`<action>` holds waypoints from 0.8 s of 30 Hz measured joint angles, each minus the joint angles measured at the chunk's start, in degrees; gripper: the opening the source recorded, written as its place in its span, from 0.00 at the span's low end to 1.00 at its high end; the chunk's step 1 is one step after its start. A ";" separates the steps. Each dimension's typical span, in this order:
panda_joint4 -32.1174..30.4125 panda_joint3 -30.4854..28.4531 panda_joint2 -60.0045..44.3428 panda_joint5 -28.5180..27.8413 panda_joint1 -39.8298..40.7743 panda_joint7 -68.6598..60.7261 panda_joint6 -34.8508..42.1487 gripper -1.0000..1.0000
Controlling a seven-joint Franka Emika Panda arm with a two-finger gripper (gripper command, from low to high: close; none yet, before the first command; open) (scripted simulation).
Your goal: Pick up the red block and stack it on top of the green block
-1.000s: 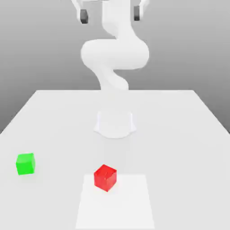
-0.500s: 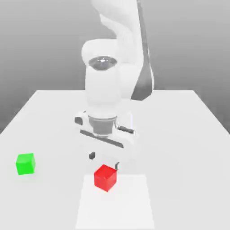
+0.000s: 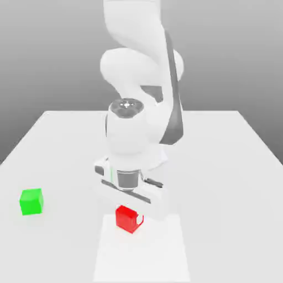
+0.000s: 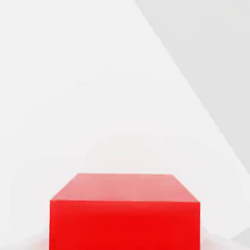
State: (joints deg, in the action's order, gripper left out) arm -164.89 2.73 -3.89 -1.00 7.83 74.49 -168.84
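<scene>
Down at the table's near middle, the gripper [image 3: 130, 213] sits low over the red block [image 3: 127, 219], its jaws drawn in tight against the cube's two sides, pinching it. Most of the fingers is hidden behind the white hand body, which covers the cube's upper part in the exterior view. The cube rests on the table, standing at the far edge of a paler square patch [image 3: 141, 251] marked on the surface. In the hand view the red block [image 4: 124, 215] looms close, its flat top face and one glossy side face both showing, with the pale patch's edge running diagonally beyond it.

Taking the red cube as the clock's centre in the exterior view, the arm's wrist and forearm rise at about twelve o'clock, bending up and over from the robot base behind. The green block [image 3: 31, 202] lies at roughly nine o'clock, well apart from the red one, alone near the exterior view's left edge of the white table [image 3: 232, 182], upright and square on its bottom face. Nothing touches the green cube.
</scene>
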 joint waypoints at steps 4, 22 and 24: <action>-0.69 -1.14 7.33 1.27 0.66 -1.16 6.64 0.00; 9.21 -16.07 -3.99 7.45 27.01 -11.57 5.56 1.00; 9.21 -16.07 -3.99 7.45 27.01 -11.57 5.56 1.00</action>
State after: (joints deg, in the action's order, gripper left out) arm -155.68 -13.34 -7.87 6.45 34.84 62.92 -163.28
